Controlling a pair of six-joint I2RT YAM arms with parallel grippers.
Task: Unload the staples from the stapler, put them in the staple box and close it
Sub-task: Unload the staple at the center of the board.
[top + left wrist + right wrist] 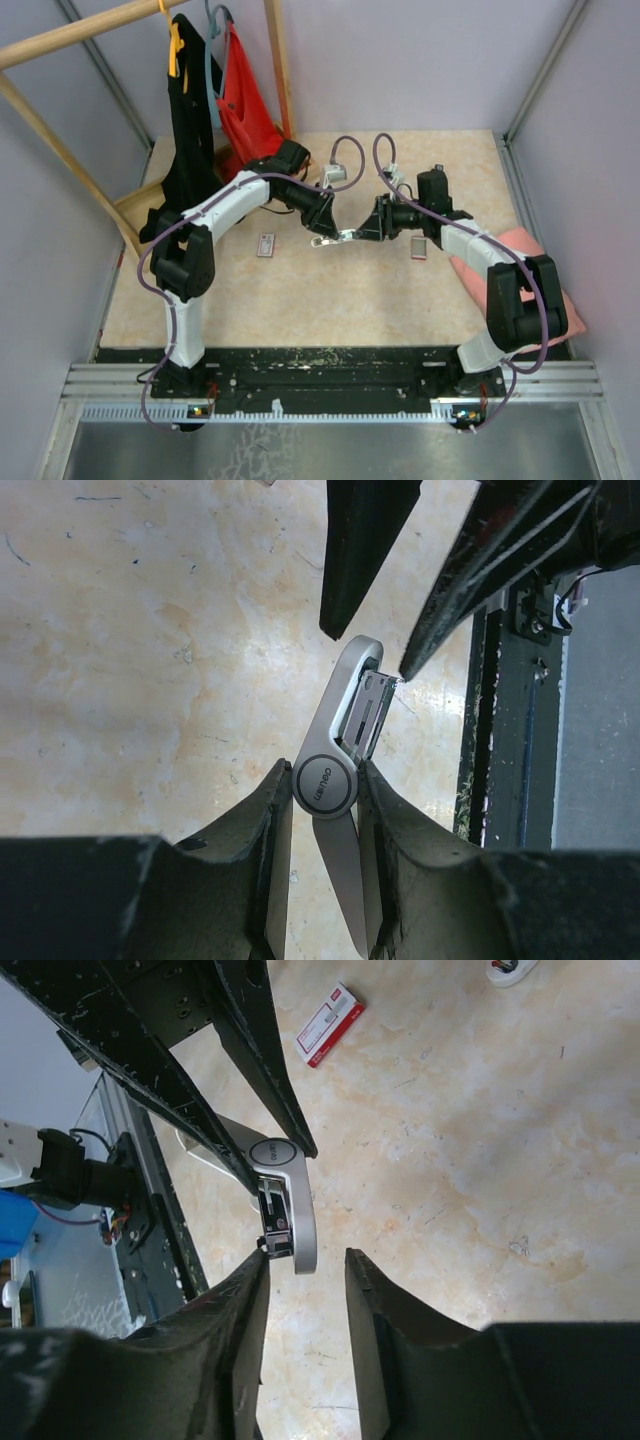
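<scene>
Left gripper (322, 785) pinches the stapler (342, 705) by its round end.
The stapler is up over the table (300, 310); the right gripper (305, 1257) has its fingers apart around the other end.

On the beige marbled tabletop (350, 300), a small red-and-white box (265, 245) lies left of centre, a second small reddish box (420, 248) right of centre, a pink cloth (518, 244) lies at the right edge, and a wooden rack (80, 33) at the far-left corner carries a black garment (190, 120) and a red garment (245, 115).
</scene>
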